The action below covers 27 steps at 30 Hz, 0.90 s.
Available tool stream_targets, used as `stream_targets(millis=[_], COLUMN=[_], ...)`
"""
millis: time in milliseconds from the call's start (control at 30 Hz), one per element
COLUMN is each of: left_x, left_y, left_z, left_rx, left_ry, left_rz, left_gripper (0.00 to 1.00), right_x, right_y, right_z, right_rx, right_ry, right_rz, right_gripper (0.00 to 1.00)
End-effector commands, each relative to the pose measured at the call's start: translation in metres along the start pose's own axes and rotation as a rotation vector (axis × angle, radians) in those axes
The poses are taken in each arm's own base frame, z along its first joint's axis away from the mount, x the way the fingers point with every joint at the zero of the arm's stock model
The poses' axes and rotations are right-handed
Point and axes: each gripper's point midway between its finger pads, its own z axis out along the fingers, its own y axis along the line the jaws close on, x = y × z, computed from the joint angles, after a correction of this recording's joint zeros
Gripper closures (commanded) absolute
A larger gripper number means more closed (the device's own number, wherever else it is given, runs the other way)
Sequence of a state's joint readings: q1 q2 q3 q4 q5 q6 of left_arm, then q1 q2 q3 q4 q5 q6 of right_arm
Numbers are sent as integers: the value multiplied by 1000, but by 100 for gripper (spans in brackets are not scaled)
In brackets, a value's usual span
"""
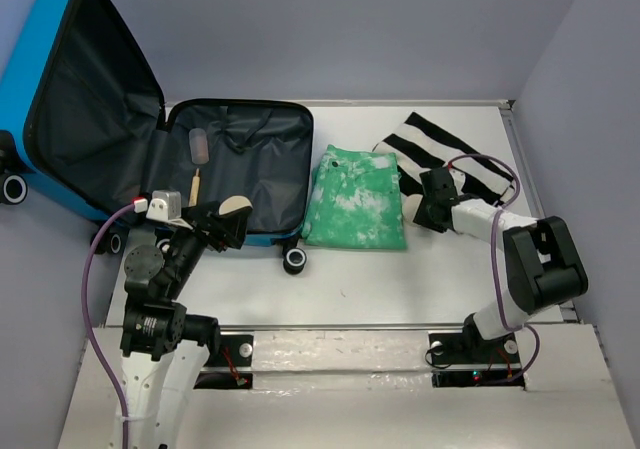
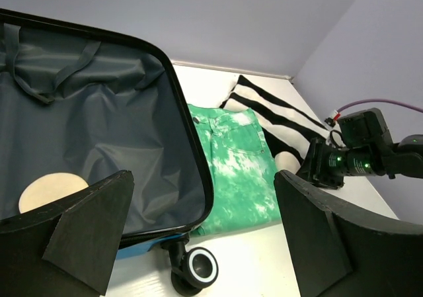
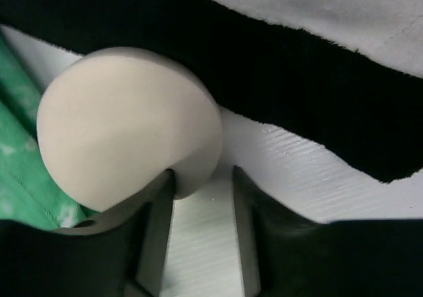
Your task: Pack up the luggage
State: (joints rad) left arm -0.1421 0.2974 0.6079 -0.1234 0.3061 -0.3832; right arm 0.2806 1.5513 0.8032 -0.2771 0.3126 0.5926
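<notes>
The blue luggage (image 1: 262, 159) lies open at the left, its black-lined lid (image 1: 90, 89) up against the wall. It also shows in the left wrist view (image 2: 99, 125). A cream disc (image 2: 49, 190) lies in its near corner. My left gripper (image 1: 225, 224) hovers over that corner, wide open and empty (image 2: 203, 178). Folded green trousers (image 1: 357, 199) lie right of the case, and a black-and-white striped cloth (image 1: 450, 149) lies beyond them. My right gripper (image 1: 422, 209) is low between them, narrowly open (image 3: 201, 178). A cream round object (image 3: 125, 125) rests against its left finger, ungripped.
A clear bottle (image 1: 198, 146) and a wooden-handled stick (image 1: 195, 184) lie in the case. A suitcase wheel (image 1: 295, 260) juts onto the table by the trousers. Grey walls close the back and right. A raised rail (image 1: 330, 326) runs along the near table edge.
</notes>
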Motion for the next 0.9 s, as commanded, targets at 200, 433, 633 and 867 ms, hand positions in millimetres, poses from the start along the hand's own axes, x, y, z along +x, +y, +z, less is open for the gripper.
stream_targets(millis=[200,433,633,867], left_x=[-6,-5,-4,-4], left_y=[-8,-8,-6,-5], left_z=[2,3,5,3], left_rx=[44,48,39,33], left_ry=[-21,-16,-10,-15], left_rz=[5,0,-3,-1], left_gripper=[1,1,1,1], right_x=[-34,-72,-90,-79], right_y=[1,79,263,301], right_z=[-38,-145,-281,-231], right_rx=[-112,-504,-950,-857], right_ry=[-161,-289,-298,-228], right_rz=[87,82,-119,-217], right_gripper=[93,93,87,0])
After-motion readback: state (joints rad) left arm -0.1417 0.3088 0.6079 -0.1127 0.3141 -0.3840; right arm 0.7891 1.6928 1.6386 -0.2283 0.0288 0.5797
